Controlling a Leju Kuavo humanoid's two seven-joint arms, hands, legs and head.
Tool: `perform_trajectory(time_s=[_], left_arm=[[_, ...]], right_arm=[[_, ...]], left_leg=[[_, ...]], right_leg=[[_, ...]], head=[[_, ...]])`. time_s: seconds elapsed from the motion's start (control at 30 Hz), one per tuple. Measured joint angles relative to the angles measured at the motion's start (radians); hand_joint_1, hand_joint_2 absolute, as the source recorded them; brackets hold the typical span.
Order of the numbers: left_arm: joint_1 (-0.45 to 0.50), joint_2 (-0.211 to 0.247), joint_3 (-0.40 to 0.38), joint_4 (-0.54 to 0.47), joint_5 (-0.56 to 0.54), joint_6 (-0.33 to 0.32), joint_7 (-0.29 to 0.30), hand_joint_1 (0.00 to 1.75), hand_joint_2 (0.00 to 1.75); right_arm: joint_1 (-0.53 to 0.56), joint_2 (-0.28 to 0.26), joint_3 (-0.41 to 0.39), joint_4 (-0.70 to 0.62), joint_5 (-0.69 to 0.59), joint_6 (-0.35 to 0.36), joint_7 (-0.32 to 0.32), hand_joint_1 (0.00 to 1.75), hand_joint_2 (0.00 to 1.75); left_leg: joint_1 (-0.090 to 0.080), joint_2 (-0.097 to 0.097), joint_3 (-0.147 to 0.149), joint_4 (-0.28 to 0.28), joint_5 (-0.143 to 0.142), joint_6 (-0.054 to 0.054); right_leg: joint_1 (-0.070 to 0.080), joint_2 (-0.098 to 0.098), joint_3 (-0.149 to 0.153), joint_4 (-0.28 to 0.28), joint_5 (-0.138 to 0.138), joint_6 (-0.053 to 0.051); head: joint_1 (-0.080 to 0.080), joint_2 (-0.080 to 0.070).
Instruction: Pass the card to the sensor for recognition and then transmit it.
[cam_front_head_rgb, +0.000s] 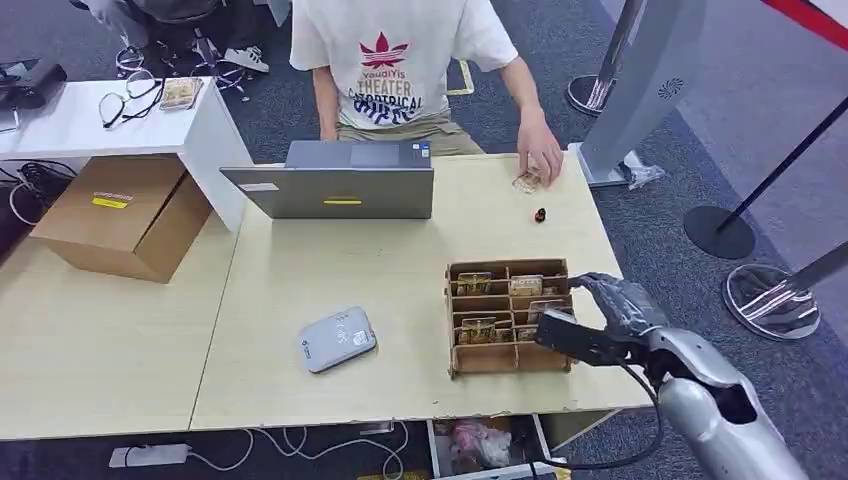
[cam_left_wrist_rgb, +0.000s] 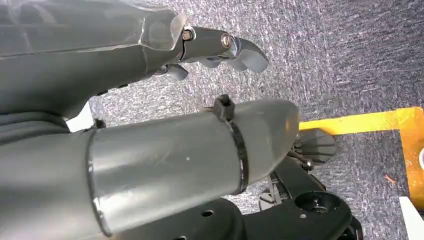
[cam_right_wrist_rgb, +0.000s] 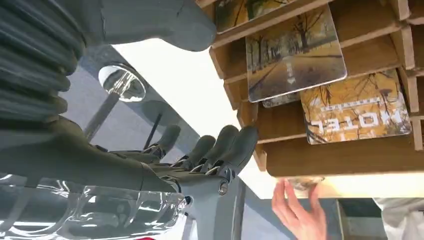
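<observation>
Lowest at the right of the head view, the right hand (cam_front_head_rgb: 612, 300) reaches with fingers spread and nothing in it to the right edge of the wooden card rack (cam_front_head_rgb: 509, 316), where cards (cam_front_head_rgb: 526, 285) stand in the slots. Left of it lies the grey card reader (cam_front_head_rgb: 337, 339). Higher up sit a laptop (cam_front_head_rgb: 335, 180) and a person's hand (cam_front_head_rgb: 540, 160) on the table (cam_front_head_rgb: 330, 270); the left hand (cam_left_wrist_rgb: 220, 47) hangs over carpet, empty, fingers loosely curved.

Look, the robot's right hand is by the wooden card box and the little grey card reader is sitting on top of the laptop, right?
Not quite. The right hand is by the wooden card box, but the head view shows the grey card reader lying flat on the table, apart from the laptop and nearer the robot.
</observation>
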Motion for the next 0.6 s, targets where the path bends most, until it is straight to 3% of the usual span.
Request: perform_trajectory(time_s=[0.17, 0.6], left_arm=[[0.0, 0.0, 0.0, 0.0, 0.006, 0.0, 0.0, 0.0, 0.0], [0.0, -0.001, 0.0, 0.0, 0.014, 0.008, 0.0, 0.0, 0.0]], right_arm=[[-0.024, 0.0, 0.003, 0.001, 0.003, 0.014, -0.008, 0.54, 1.75], [-0.142, 0.003, 0.064, 0.057, -0.004, 0.032, -0.03, 0.65, 1.75]], left_leg=[[0.0, 0.0, 0.0, 0.0, 0.0, 0.0], [0.0, 0.0, 0.0, 0.0, 0.0, 0.0]], right_leg=[[0.0, 0.0, 0.0, 0.0, 0.0, 0.0], [0.0, 0.0, 0.0, 0.0, 0.0, 0.0]], head=[[0.0, 0.0], [0.0, 0.0]])
